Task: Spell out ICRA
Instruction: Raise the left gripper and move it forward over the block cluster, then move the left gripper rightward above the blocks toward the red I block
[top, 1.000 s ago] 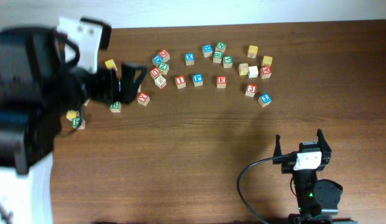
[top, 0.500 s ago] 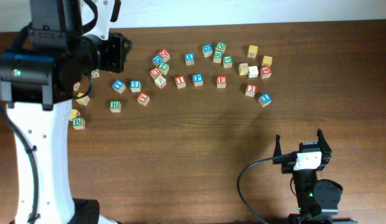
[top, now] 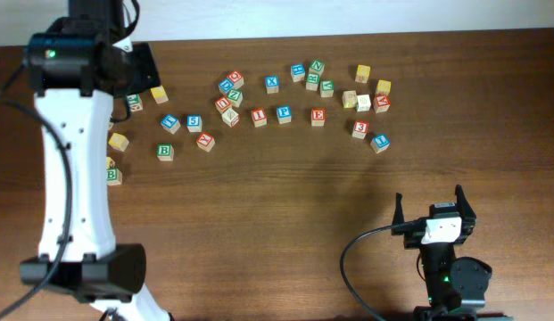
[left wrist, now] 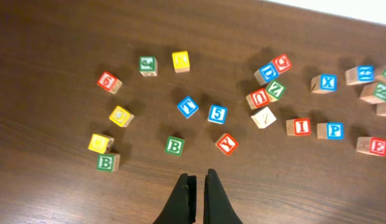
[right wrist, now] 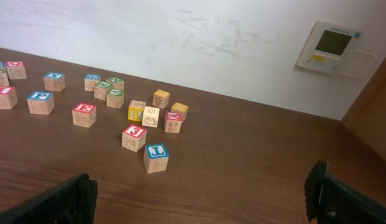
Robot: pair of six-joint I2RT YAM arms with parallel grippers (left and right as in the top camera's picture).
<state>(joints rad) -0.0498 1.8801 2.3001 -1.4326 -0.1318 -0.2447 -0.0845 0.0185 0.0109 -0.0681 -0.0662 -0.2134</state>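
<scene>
Wooden letter blocks point(top: 284, 113) are lying scattered; I'm seeing the red I block point(left wrist: 301, 127) at two o'clock from my left gripper point(left wrist: 199, 179), which is pressed together and empty; the right gripper point(right wrist: 199, 190) is sitting spread wide.

The table point(top: 285, 205) is made of dark brown wood with visible grain and a smooth, faintly glossy finish. The blocks point(left wrist: 301, 127) are cut from pale, matt wood, with painted faces. The left arm point(top: 76, 178) is cased in smooth, glossy white plastic; the left gripper point(left wrist: 196, 180) is finished in matt black. The far wall point(right wrist: 180, 43) is painted matt white and scuffed, and a panel point(right wrist: 332, 46) of off-white plastic is fixed to it.
</scene>
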